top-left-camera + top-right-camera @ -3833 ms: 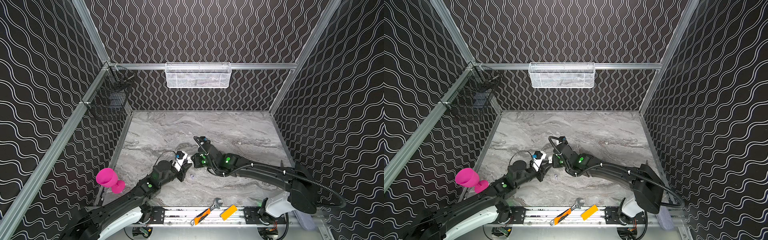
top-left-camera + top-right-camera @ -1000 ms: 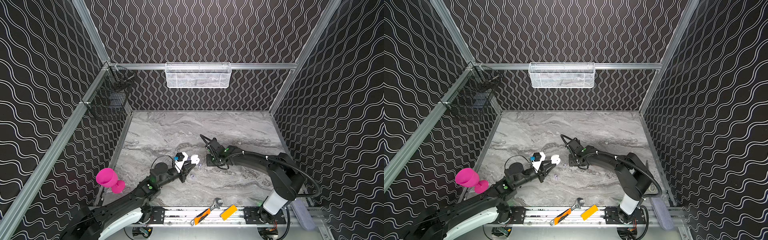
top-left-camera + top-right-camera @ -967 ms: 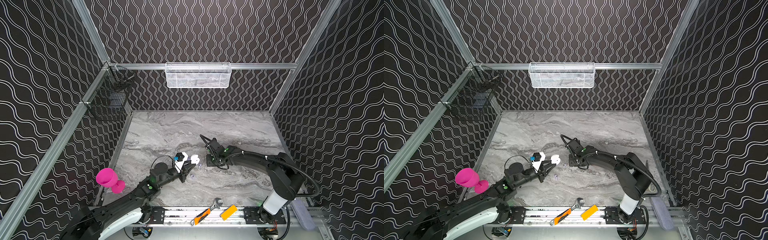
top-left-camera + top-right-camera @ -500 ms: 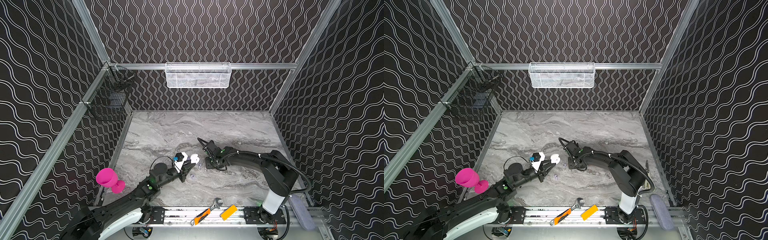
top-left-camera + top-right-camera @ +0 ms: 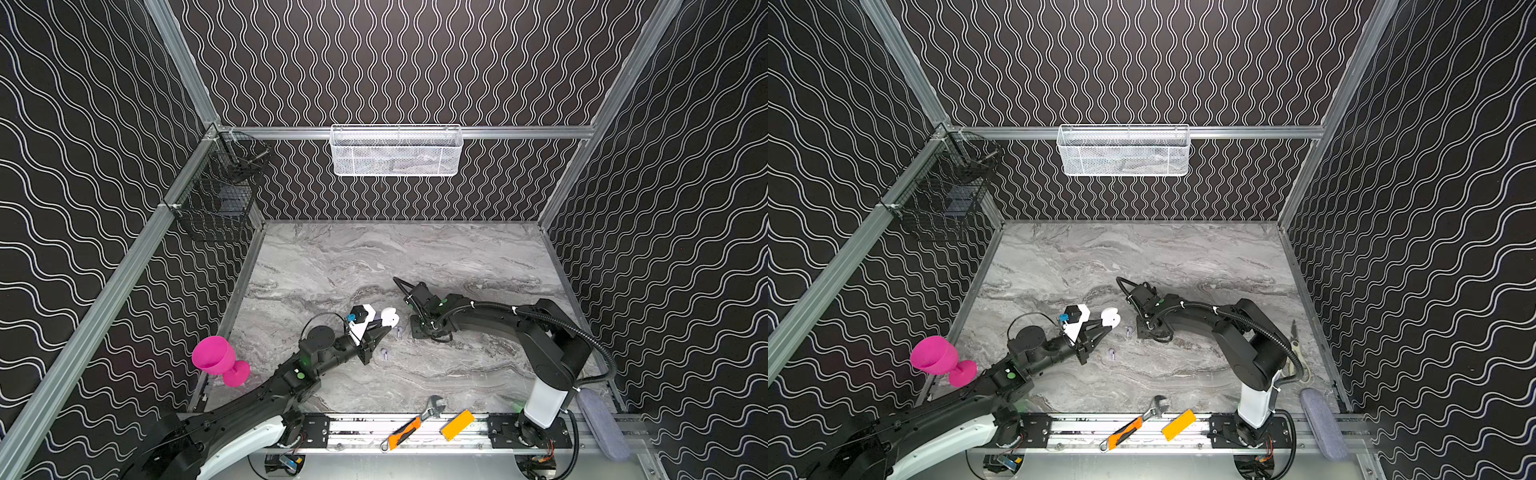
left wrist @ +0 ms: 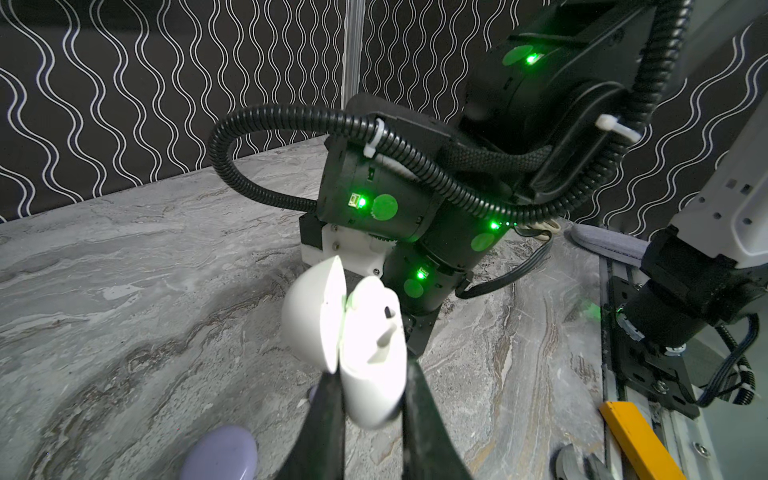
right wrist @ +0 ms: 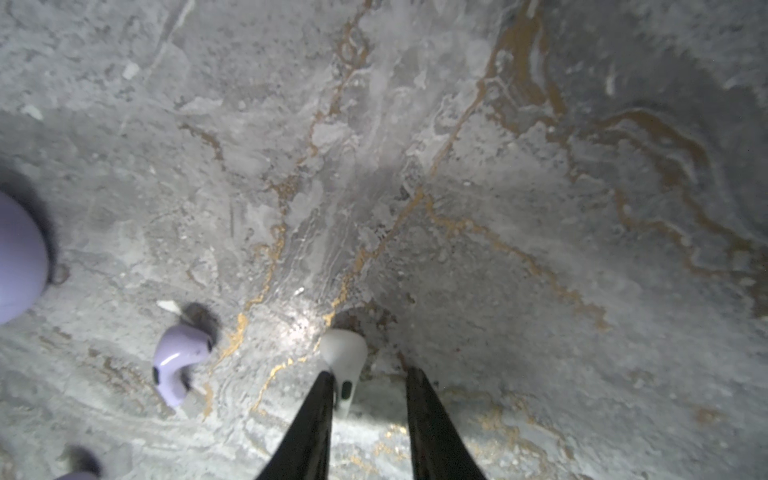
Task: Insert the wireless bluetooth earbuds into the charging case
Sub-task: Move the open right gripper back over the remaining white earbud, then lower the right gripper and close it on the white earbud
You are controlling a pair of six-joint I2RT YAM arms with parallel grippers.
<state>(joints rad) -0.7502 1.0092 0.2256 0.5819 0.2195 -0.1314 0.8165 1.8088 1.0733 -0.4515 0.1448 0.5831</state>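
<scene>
My left gripper is shut on the base of a white charging case, whose lid stands open. In both top views the case hangs well above the marble table. My right gripper points straight down at the table, to the right of the case. Its jaws are apart. A white earbud lies between them against one finger, clear of the other. A lavender earbud lies beside it. In a top view two lavender earbuds lie on the table near the case.
A pink goblet stands at the left table edge. On the front rail lie a wrench with an orange handle and a yellow block. A white mesh basket and a black wire basket hang on the walls.
My right gripper has edged left and come down to the table, and its jaws have widened round the white earbud. The left gripper and case have held still.
</scene>
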